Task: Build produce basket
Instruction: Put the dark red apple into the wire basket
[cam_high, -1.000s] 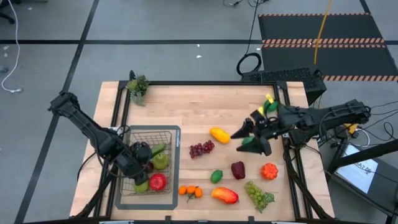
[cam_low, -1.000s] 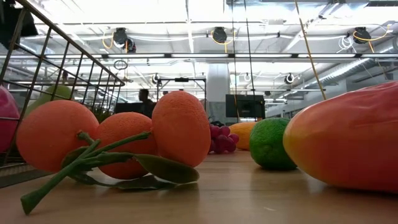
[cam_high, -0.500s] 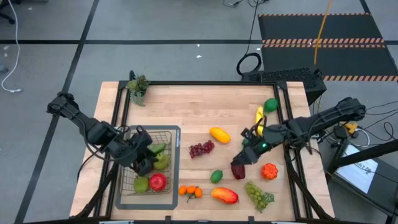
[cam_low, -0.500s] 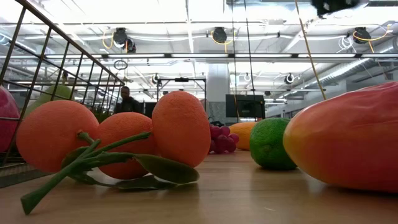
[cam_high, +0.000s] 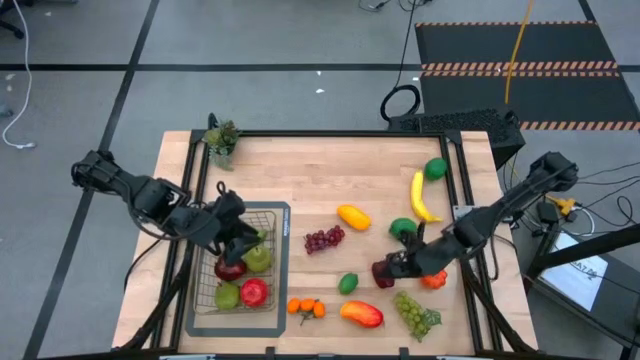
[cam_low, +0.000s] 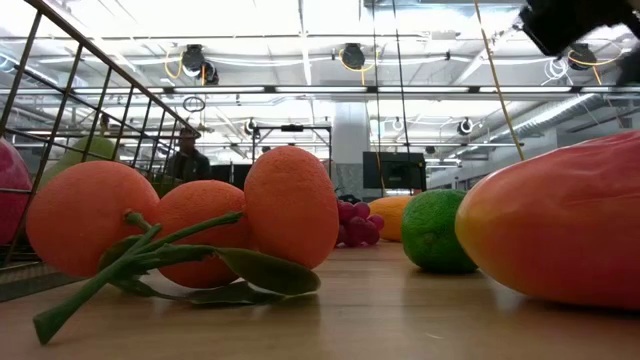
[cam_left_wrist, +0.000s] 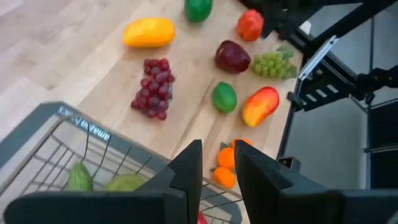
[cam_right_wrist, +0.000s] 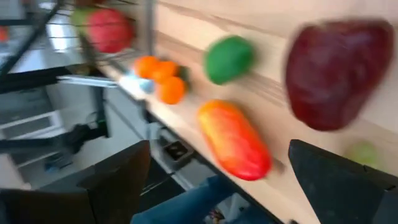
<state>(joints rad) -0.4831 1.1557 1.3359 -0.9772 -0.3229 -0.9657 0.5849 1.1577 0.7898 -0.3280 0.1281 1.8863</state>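
The right pincer (cam_high: 392, 270) blocks part of the dark red apple (cam_high: 383, 272) from above, and in the low view the mango (cam_low: 560, 225) is cut off at the right edge. The basket (cam_high: 240, 270) sits near the left of the desk (cam_high: 320, 170), long axis running near to far, holding an apple, pears and a cucumber. The banana (cam_high: 421, 197) lies far right, also near to far. The left pincer (cam_left_wrist: 217, 163), fingers almost together and holding nothing, has lifted toward the basket's far edge as its jaws narrowed. The right pincer, spread wide and empty, has dropped from mid-desk to the dark apple.
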